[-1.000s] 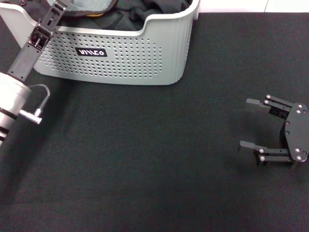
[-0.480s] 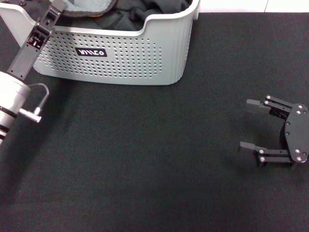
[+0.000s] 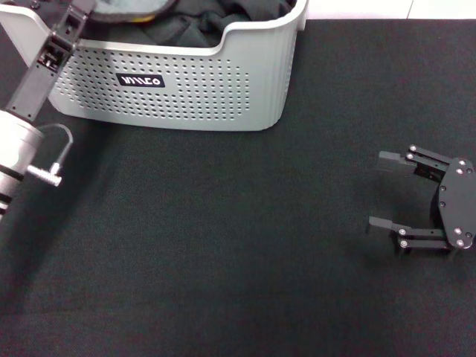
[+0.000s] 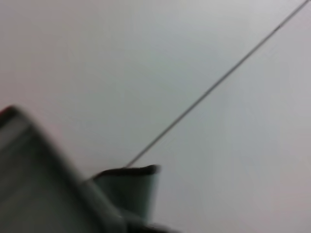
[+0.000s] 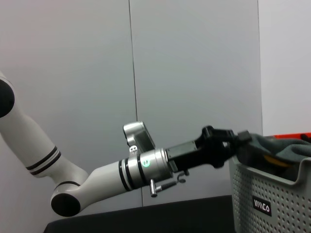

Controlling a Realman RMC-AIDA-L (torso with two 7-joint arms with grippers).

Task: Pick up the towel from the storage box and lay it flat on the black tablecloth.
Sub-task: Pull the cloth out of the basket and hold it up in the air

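Box (image 3: 186,82) fills the upper left of the head view, light grey with perforated walls and a black label (image 3: 142,80) in white letters on its near side. It stands on the black cloth (image 3: 238,245) that covers the tabletop across the whole frame. Dark garments (image 3: 223,18) lie heaped inside it. At the top edge, left of centre, a grey-teal patch of the towel (image 3: 130,7) shows inside the box, with a sliver of orange-yellow beside it. The left hand (image 3: 80,9) reaches over the box's near left rim at the upper left, right at the towel; its fingers are closed, though they run out of the frame. Its white forearm and a looped cable sit at the left edge. The right hand (image 3: 383,191) hangs above the cloth at centre right, well apart from the box, its two fingers spread wide with nothing between them.

The left wrist view shows a pale wall with a thin diagonal seam, and at lower centre a blurred grey-teal flap with a dark edge, the towel (image 4: 131,187).

In the right wrist view the left arm stretches from lower left toward the box (image 5: 272,199) at the lower right corner. The left hand (image 5: 238,141) sits at the rim against the grey-teal towel (image 5: 282,148), which rises above the box.
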